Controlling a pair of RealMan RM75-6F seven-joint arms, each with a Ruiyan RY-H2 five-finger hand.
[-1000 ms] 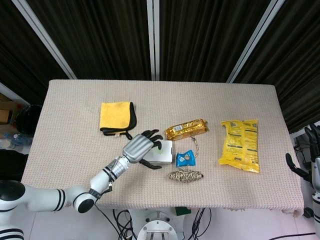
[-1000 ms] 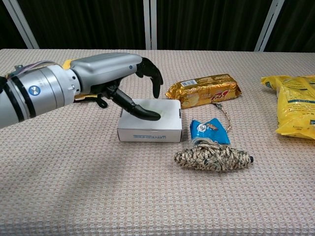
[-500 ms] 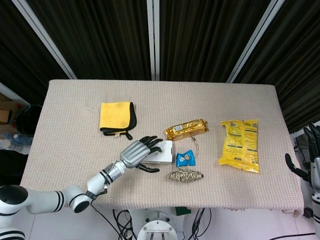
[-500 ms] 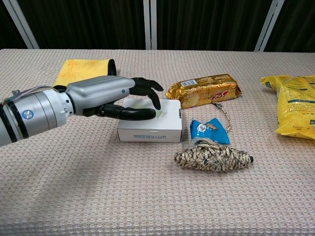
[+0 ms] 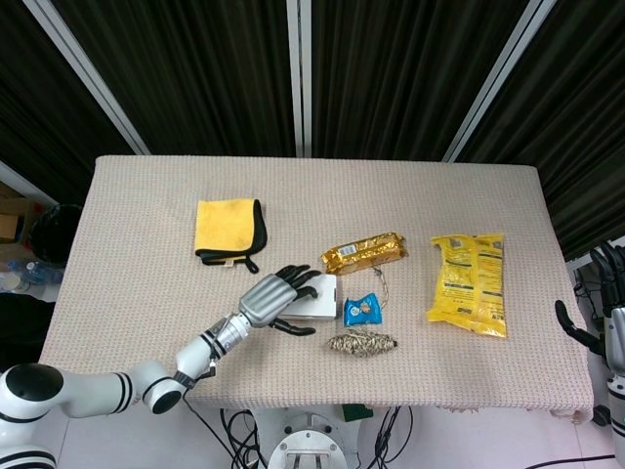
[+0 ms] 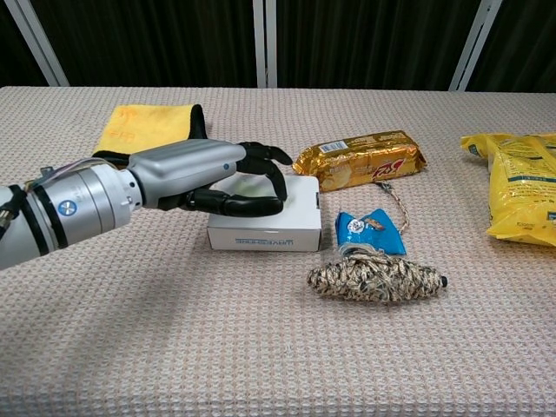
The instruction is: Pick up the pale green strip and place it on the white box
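The white box (image 6: pixel 265 234) sits mid-table, also seen in the head view (image 5: pixel 325 298). My left hand (image 6: pixel 204 172) reaches over its top from the left. The fingers arch above the lid and the thumb lies along its near edge. A sliver of the pale green strip (image 6: pixel 249 184) shows flat on the lid in the gap between fingers and thumb. The rest of it is hidden, and in the head view my left hand (image 5: pixel 276 296) covers it. My right hand (image 5: pixel 613 293) hangs off the table's right edge with fingers apart, holding nothing.
A gold snack pack (image 6: pixel 360 160) lies behind the box. A small blue packet (image 6: pixel 369 231) and a twine bundle (image 6: pixel 375 278) lie just right of it. A yellow cloth (image 5: pixel 229 229) is at the back left, a yellow bag (image 5: pixel 471 282) at the right.
My left hand dropped from a raised, spread pose over the box to lie low across its lid. It has barely moved in the last half second. The right hand stayed put.
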